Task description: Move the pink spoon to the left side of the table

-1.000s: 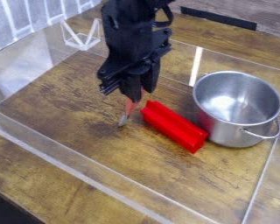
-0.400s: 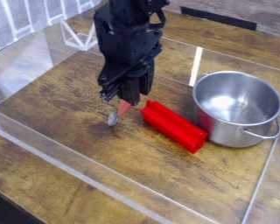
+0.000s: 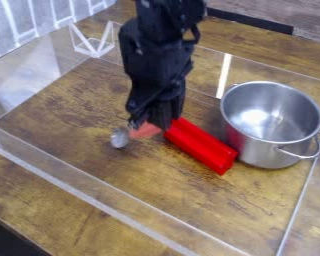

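1. The pink spoon [image 3: 145,130] has swung round: a second ago it lay almost in line with the view's up-and-down, and now it slants more crosswise, its silver bowl pointing toward the view's left and its handle running back under the gripper.

2. The fingers [image 3: 156,118] have come lower over the handle. They look partly closed around it or against it, but the dark tips hide the contact, so I cannot tell whether they have grasped the spoon or are only pushing it (the turn would fit either).

3. The spoon is near the middle of the counter [image 3: 69,115], just beside the upper end of the red block [image 3: 200,145]. The block and the metal pot [image 3: 271,124] look unmoved, so the shift seems limited to the spoon.

4. For the task, this reads as the grasping stage. The bowl has edged toward the view's left, yet the spoon as a whole has not reached a side, and I would not count that small slide as the move itself.

5. Next, the grip probably needs to be made sure on the thick handle, then the spoon lifted and carried across. A loose pinch could let it spin again, and a low, careless sweep might knock the block.
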`<state>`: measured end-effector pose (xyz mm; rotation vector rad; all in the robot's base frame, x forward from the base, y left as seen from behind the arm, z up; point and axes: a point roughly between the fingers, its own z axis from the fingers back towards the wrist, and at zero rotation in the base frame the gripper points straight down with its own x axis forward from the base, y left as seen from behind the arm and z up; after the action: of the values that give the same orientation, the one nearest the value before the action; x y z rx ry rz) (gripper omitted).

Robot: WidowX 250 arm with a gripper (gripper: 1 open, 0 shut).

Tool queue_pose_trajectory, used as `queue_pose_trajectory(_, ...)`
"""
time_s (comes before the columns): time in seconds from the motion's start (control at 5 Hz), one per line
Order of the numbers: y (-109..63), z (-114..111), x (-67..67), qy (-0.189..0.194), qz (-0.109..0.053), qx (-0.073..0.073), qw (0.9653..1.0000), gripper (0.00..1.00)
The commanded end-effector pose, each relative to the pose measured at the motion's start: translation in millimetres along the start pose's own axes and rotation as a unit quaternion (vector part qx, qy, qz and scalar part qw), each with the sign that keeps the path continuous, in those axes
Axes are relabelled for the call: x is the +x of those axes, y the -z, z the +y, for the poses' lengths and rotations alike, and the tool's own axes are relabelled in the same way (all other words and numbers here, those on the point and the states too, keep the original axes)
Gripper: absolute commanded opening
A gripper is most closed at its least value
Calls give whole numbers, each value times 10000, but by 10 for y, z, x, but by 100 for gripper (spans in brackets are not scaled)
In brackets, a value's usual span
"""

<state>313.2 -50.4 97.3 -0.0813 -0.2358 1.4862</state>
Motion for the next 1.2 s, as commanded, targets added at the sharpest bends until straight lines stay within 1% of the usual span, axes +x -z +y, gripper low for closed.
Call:
queue_pose_trajectory(0.0,-105,-63,1,-175,54,-250,9995,0)
queue_pose_trajectory(0.2,-12,-28,0,-396,32,-238,9989,100)
queue_pose_trajectory(0.4,153,5,96,-499,-61,-238,9985,100)
queue_pose_trajectory(0.6,271,54,117,-611,-133,-194,9979,100)
queue_pose_trajectory(0.8,368,90,129,-688,-158,-180,9973,100)
queue_pose_trajectory(1.0,385,137,98,-785,-177,-170,9966,0)
